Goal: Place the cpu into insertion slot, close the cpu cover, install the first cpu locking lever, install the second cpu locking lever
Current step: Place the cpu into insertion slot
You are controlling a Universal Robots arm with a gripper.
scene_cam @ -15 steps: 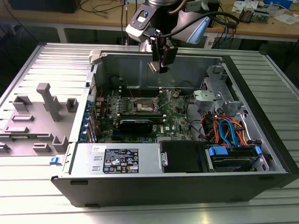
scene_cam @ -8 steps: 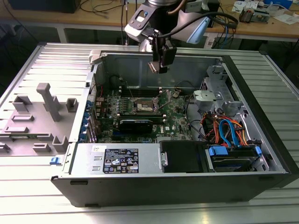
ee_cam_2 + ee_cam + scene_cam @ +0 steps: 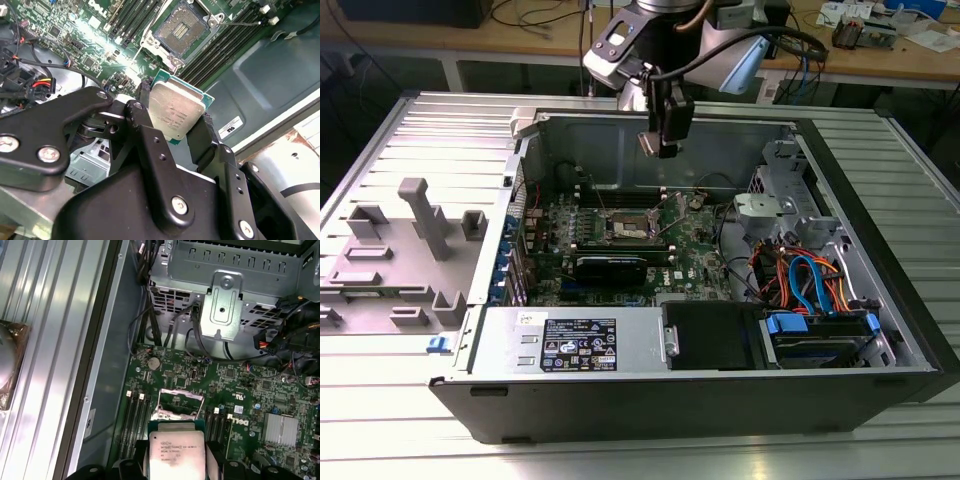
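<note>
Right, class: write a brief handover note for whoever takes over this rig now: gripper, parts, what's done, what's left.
Gripper: shut on the cpu, raised above the motherboard inside the open computer case.
Insertion slot: open and empty, contacts exposed.
Done: cpu picked up.
Left: cpu not yet seated; cpu cover not closed over it; locking not done.

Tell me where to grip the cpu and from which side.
Pinch the cpu by two opposite thin edges, coming from its metal-lid side, as the hand does now: it is a thin flat square, and that leaves its underside free.
</note>
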